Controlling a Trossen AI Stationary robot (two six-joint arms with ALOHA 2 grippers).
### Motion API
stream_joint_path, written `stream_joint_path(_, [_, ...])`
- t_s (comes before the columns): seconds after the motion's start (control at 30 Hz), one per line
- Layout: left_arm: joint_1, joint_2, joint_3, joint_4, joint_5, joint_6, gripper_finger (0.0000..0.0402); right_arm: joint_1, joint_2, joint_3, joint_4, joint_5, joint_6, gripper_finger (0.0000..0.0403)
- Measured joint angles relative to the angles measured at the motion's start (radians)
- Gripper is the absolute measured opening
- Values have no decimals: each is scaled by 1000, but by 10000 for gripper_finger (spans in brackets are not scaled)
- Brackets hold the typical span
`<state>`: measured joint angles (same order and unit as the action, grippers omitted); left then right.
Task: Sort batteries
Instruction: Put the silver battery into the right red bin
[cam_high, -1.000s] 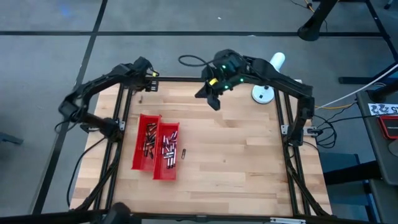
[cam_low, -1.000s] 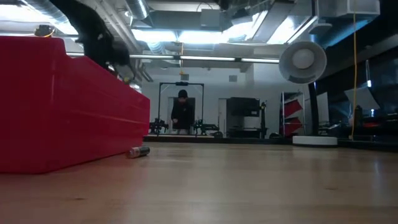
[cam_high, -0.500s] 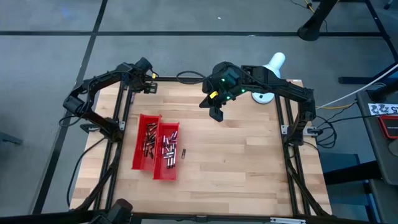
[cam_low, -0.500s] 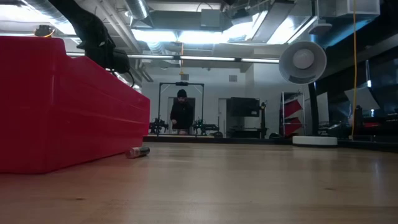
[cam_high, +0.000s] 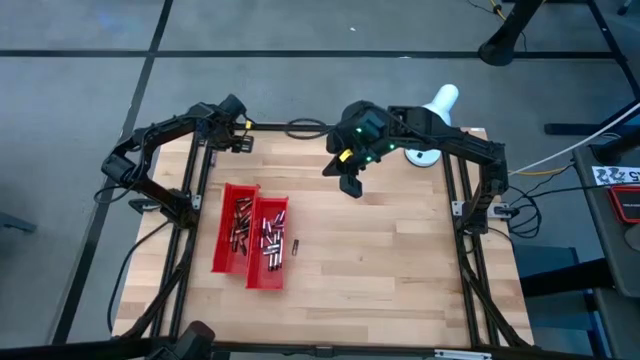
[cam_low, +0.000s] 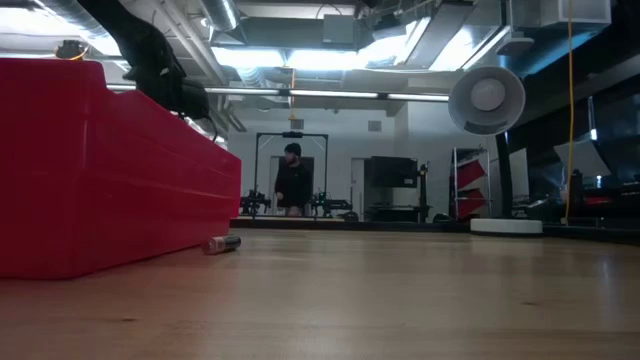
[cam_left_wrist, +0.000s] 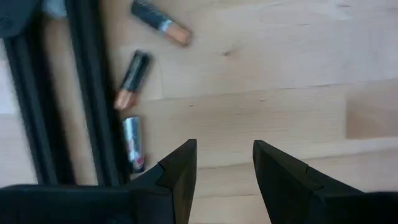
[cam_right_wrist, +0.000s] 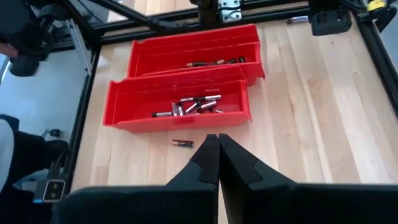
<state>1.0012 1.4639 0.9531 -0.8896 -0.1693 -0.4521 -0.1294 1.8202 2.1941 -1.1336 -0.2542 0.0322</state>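
Two red trays (cam_high: 252, 240) lie side by side at the table's left, each with several batteries (cam_right_wrist: 196, 104) inside. One loose battery (cam_high: 296, 246) lies on the wood just right of the trays, also visible as the loose battery (cam_low: 222, 243) beside the red tray (cam_low: 100, 170). My left gripper (cam_left_wrist: 224, 149) is open, pointing down over bare wood at the far left corner (cam_high: 238, 140). Three batteries (cam_left_wrist: 132, 79) lie on the table ahead of it beside the black frame rail. My right gripper (cam_high: 349, 185) hangs shut above the table's far middle, holding nothing (cam_right_wrist: 217, 142).
Black frame rails (cam_left_wrist: 93, 93) run along the table's left and right edges. A white round-based object (cam_high: 428, 150) stands at the far right, and a black cable (cam_high: 305, 125) lies along the far edge. A person (cam_low: 292, 185) stands far off in the room.
My right gripper has swung a little toward the table's near and right side, staying shut. My left gripper has sunk slightly toward the table at the far left corner, with its fingers the same distance apart.
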Motion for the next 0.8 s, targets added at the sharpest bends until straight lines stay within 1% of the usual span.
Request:
stream_joint_path(0.03, [0, 0, 0, 15, 30, 37, 147, 1, 0, 0, -5, 0, -7, 3])
stream_joint_path(0.13, [-20, 0, 17, 19, 172, 273, 147, 12, 0, 0, -34, 0, -22, 3])
stream_joint_path(0.17, [-36, 0, 29, 3, 192, 347, 147, 13, 0, 0, -49, -1, -34, 3])
stream_joint_path(0.23, [-72, 0, 62, -47, 164, 444, 147, 13, 0, 0, -75, -2, -63, 3])
stream_joint_path(0.37, [-147, 0, 128, -117, 17, 563, 147, -5, 0, 0, -106, -36, -119, 3])
stream_joint_path(0.47, [-188, 0, 161, -132, -5, 643, 147, -28, 0, 0, -112, -65, -146, 3])
stream_joint_path(0.63, [-233, 0, 176, -157, -11, 651, 147, -44, 0, 0, -186, -79, -179, 3])
stream_joint_path(0.73, [-266, 20, 177, -272, -35, 702, 152, -41, 0, 0, -237, -80, -211, 3])
stream_joint_path(0.8, [-293, 55, 176, -348, -95, 749, 164, -41, -1, 0, -253, -80, -229, 3])
